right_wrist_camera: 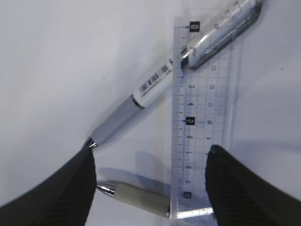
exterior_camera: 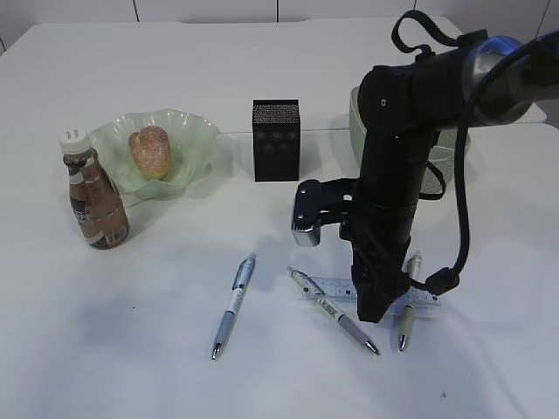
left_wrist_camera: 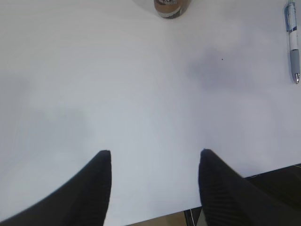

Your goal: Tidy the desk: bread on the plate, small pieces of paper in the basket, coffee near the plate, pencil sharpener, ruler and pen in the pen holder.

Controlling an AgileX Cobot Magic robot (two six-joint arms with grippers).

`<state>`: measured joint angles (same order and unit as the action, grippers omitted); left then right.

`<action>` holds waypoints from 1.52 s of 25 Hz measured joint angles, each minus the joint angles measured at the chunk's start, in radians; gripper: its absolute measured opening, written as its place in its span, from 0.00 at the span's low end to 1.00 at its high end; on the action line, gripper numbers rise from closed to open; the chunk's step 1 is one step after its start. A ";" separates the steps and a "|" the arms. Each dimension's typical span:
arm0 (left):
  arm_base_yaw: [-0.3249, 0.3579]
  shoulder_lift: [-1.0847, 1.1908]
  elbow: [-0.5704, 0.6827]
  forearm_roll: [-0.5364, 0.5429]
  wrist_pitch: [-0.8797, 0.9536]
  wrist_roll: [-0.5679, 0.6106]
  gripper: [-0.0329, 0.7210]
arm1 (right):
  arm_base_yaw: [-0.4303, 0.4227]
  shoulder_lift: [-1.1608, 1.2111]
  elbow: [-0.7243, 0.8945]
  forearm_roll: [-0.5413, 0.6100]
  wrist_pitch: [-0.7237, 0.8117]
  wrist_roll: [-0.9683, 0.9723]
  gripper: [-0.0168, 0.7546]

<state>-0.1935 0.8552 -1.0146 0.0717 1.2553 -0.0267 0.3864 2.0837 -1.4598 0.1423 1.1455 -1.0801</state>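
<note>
The bread (exterior_camera: 150, 150) lies on the green plate (exterior_camera: 196, 131), and the coffee bottle (exterior_camera: 94, 201) stands just left of the plate. The black pen holder (exterior_camera: 276, 140) stands mid-table. A clear ruler (exterior_camera: 336, 286) (right_wrist_camera: 202, 94) lies at the front right across a grey-grip pen (exterior_camera: 336, 312) (right_wrist_camera: 136, 106) and a beige pen (exterior_camera: 408, 301) (right_wrist_camera: 141, 193). My right gripper (exterior_camera: 371, 314) (right_wrist_camera: 150, 155) is open, pointing down over the ruler's middle and the two pen tips. A blue pen (exterior_camera: 234, 305) (left_wrist_camera: 293, 40) lies apart. My left gripper (left_wrist_camera: 155, 153) is open and empty over bare table. No sharpener or paper pieces show.
A white basket (exterior_camera: 356, 118) stands at the back right, mostly hidden behind my right arm. The base of the coffee bottle (left_wrist_camera: 171, 7) shows at the top of the left wrist view, where the table's front edge (left_wrist_camera: 155, 214) runs just beneath my left fingers.
</note>
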 joint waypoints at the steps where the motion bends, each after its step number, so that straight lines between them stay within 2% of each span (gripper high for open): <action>1: 0.000 0.000 0.000 0.001 0.000 0.000 0.59 | 0.000 0.000 -0.002 0.000 0.000 0.000 0.75; 13: 0.000 0.000 -0.002 0.004 0.000 0.000 0.59 | 0.000 0.012 -0.026 -0.002 -0.004 0.000 0.75; 19: 0.000 0.000 -0.002 0.017 0.000 0.000 0.59 | 0.000 0.012 -0.026 -0.017 -0.053 0.000 0.75; 38: 0.000 0.000 -0.002 0.043 0.000 0.000 0.59 | 0.000 0.012 -0.026 -0.013 -0.029 0.001 0.75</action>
<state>-0.1935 0.8552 -1.0168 0.1147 1.2553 -0.0267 0.3864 2.0956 -1.4856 0.1289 1.1162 -1.0786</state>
